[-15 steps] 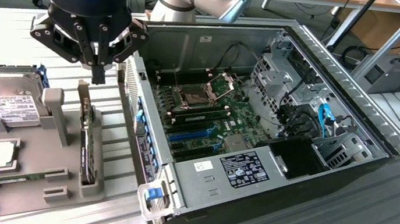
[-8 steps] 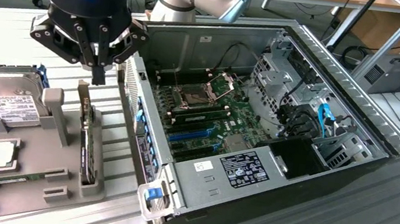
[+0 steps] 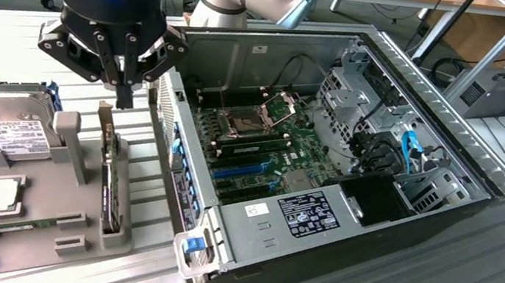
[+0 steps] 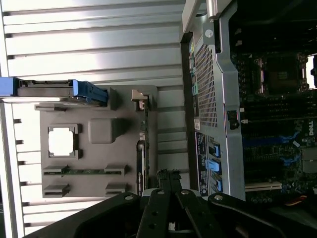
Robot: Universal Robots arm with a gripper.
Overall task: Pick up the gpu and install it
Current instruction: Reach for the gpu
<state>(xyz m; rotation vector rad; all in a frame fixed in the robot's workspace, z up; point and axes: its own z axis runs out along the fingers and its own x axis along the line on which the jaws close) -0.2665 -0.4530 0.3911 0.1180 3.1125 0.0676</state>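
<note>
The claw (image 3: 125, 99) hangs with its fingers together and nothing between them, tips pointing down just above the far end of the gpu (image 3: 111, 170) without touching it. The gpu stands on its long edge directly below, slotted in the grey holder (image 3: 71, 146) on the counter (image 3: 8, 48). In the wrist view the claw (image 4: 168, 174) sits slightly to the case side of the gpu (image 4: 142, 148), not squarely over it. Further out on one side the hard drive (image 3: 8, 123) rests in the same holder; on the other side the open case (image 3: 171, 126) has its wall close beside the claw. The risk, as I judge it, is that coming down closed the tips would strike the card's top edge or slip past it. That offset could also land a finger on the holder or scrape the case wall, and a thin card pinched off-centre may tilt in the grip.
</note>
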